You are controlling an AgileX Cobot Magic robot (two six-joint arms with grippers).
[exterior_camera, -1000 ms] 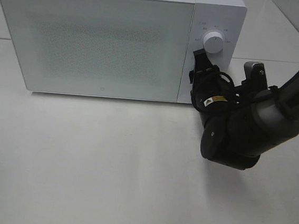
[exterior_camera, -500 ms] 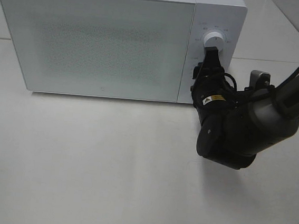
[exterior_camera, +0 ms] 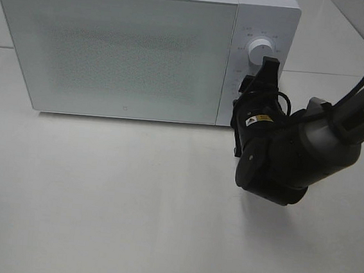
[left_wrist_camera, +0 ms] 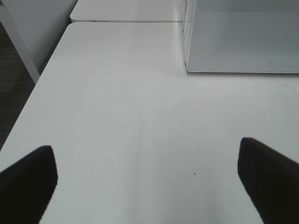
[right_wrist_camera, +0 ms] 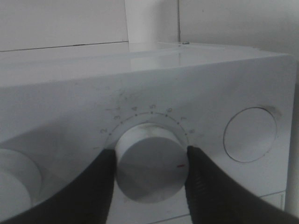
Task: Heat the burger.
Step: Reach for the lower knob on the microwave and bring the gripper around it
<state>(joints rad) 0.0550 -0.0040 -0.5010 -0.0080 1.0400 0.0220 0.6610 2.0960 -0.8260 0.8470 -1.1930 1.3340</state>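
Observation:
The burger is hidden from every view. The white microwave (exterior_camera: 132, 54) stands at the back of the table with its door shut. My right gripper (exterior_camera: 269, 63) presses against its control panel just below the upper knob (exterior_camera: 260, 50). In the right wrist view the right gripper (right_wrist_camera: 149, 156) has a dark finger on each side of a white numbered dial (right_wrist_camera: 150, 170), touching it. My left gripper (left_wrist_camera: 149, 186) stands open over bare table by the microwave's left corner, and it does not show in the exterior view.
Beside the gripped dial sit another knob (right_wrist_camera: 11, 184) and a round button (right_wrist_camera: 250, 134). The white table (exterior_camera: 111, 201) stretches in front of the microwave. Its left edge (left_wrist_camera: 28, 93) drops to a dark floor.
My right gripper has moved up and in toward the control panel and turned at the wrist, so its fingers now sit just under the upper knob. The microwave has not moved.

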